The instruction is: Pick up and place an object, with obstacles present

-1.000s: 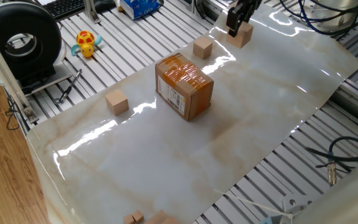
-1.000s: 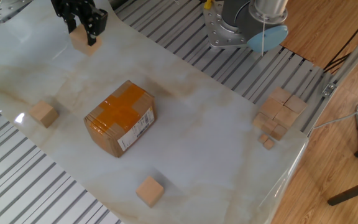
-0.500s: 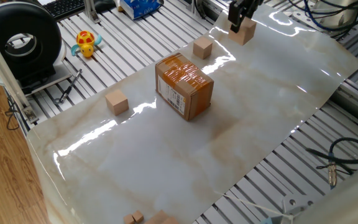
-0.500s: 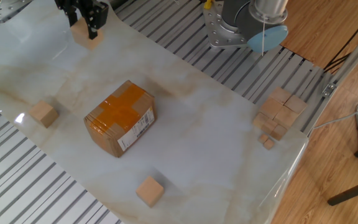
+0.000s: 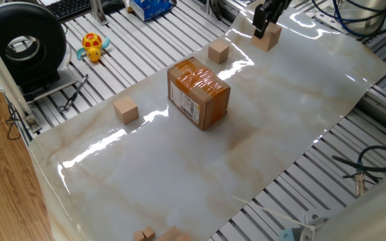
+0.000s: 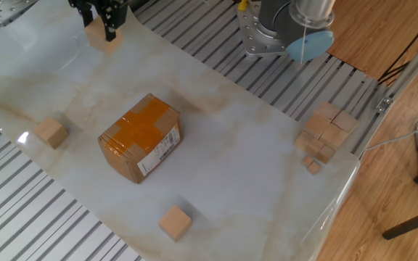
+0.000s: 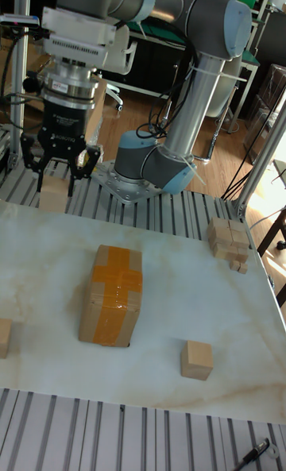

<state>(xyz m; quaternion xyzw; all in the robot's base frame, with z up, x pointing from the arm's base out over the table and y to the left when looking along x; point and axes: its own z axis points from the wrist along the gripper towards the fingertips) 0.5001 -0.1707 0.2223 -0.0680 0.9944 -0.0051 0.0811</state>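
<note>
Since a second ago the gripper (image 7: 54, 171) has lifted and shifted toward the worktop's (image 5: 293, 114) far corner — the cube (image 7: 53, 196) has gone with it, pinched between the fingers, its lower half showing below the tips. Judgement: grasp secured, transport under way, placement not yet done.

Left to right in the tall view: a loose cube at the left edge (image 7: 4, 337), the held cube, the box (image 7: 111, 295) mid-worktop, another loose cube (image 7: 196, 360), then a block stack (image 7: 229, 242) at the right.

Only the tall view shows the arm and the held cube from the front. The cube is well clear of the surface. The side view alone shows the reel (image 5: 22, 41) and the turtle (image 5: 93, 46) — both well apart from the cube.
</note>
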